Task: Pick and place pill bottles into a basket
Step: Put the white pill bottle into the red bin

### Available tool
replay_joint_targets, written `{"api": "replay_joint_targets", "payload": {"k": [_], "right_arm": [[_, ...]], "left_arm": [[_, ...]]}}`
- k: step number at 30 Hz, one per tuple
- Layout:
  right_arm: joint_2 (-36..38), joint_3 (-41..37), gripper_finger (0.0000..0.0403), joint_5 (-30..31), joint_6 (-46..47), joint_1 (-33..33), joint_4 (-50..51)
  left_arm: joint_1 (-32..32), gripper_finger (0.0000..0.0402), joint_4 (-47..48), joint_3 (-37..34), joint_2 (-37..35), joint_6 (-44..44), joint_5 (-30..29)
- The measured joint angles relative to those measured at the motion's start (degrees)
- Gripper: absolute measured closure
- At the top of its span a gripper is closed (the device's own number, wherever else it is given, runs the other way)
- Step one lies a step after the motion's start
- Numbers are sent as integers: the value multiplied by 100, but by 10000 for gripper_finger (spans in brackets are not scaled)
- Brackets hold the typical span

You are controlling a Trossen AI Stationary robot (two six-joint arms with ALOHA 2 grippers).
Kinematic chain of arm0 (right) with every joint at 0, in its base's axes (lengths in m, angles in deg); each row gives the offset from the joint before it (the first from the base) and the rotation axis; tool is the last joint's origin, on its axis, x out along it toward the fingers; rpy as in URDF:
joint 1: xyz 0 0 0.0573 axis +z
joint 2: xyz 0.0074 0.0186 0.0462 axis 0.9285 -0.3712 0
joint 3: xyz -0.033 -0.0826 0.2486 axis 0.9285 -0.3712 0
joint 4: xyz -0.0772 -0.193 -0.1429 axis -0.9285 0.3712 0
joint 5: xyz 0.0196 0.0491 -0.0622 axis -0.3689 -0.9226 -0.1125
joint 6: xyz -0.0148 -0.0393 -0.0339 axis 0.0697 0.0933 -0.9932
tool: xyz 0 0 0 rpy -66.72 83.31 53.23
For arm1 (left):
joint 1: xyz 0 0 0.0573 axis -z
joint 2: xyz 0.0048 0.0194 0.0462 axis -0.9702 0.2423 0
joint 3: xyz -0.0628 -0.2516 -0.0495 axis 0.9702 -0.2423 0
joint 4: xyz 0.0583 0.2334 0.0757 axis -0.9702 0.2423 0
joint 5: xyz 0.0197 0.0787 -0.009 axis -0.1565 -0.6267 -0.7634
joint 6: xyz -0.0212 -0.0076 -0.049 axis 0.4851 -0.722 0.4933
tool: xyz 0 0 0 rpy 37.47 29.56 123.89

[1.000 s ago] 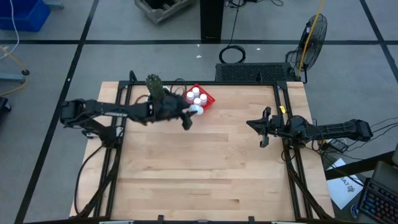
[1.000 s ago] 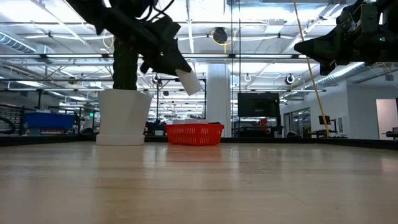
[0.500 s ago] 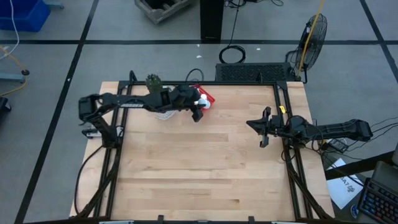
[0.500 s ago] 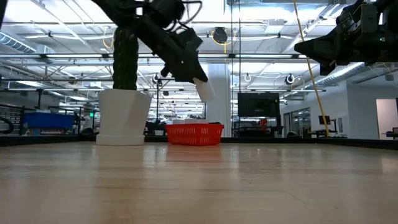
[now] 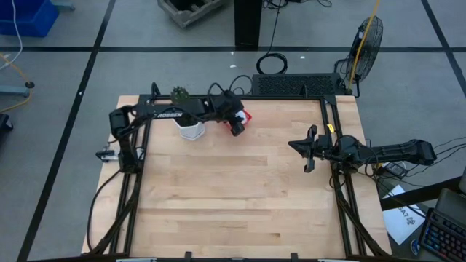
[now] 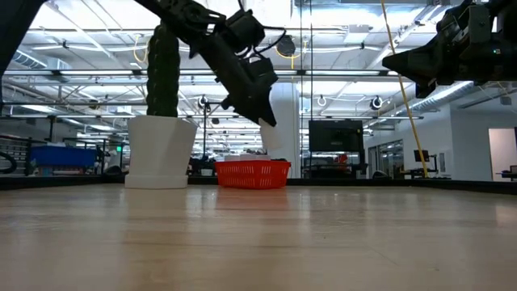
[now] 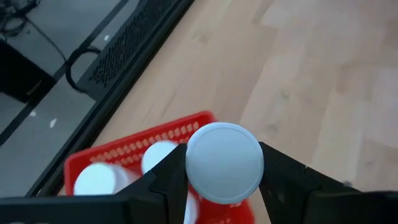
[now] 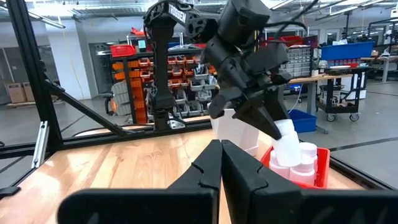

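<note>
My left gripper is shut on a white pill bottle and stands over the red meshed basket at the table's far side. The gripper and bottle also show in the right wrist view, slanting down over the basket. Several white bottles stand in the basket. My right gripper is shut and empty, held above the table's right side. My left gripper pinches the bottle's round side between its two fingers, one on each side. The fingers slant down from above, from the table's left. The bottle hangs below them, tilted, its free end just above the bottles in the basket.
A white hexagonal pot with a green cactus stands just left of the basket, under my left arm; it shows in the low view beside the basket. Bare wooden table lies nearer.
My left gripper has carried the pill bottle from beside the cactus pot toward the table's right and far edge, to a place over the basket. It has tipped further down, and the bottle now hangs lower, close above the basket.
</note>
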Motion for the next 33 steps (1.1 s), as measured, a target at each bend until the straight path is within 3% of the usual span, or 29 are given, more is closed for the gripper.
{"api": "replay_joint_targets", "payload": {"k": [8, 18, 23, 33], "right_arm": [[2, -2, 399, -2, 0, -1, 0], [2, 0, 399, -2, 0, 0, 0], [2, -2, 399, -2, 0, -1, 0], [2, -1, 399, -2, 0, -1, 0]], "left_arm": [[-126, 215, 277, 0, 2, 88, 153], [-119, 238, 317, 0, 0, 19, 147], [-143, 214, 335, 0, 0, 34, 282], [-159, 238, 295, -11, 194, -7, 283]]}}
